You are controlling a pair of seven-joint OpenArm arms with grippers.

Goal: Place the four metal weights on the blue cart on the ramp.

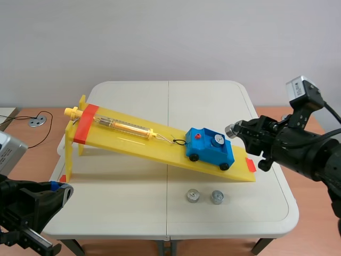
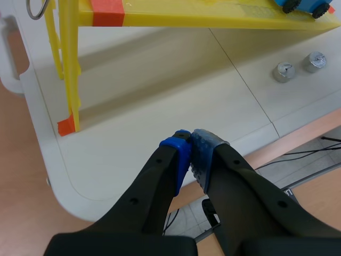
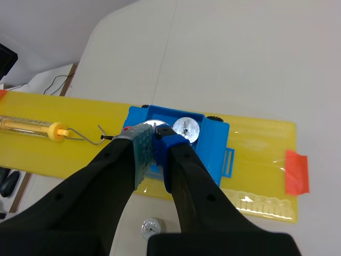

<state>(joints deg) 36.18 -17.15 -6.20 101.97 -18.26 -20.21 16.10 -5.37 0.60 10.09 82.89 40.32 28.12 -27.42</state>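
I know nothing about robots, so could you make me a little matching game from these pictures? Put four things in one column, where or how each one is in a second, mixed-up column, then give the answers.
Things:
1. blue cart
2. two loose weights
3. left gripper
4. right gripper

Place or state:
A. shut on nothing, by the table's near corner
B. on the yellow ramp
C. on the table, in front of the ramp
D. shut on a metal weight, close to the cart

Pairs: 1-B, 2-C, 3-A, 4-D.
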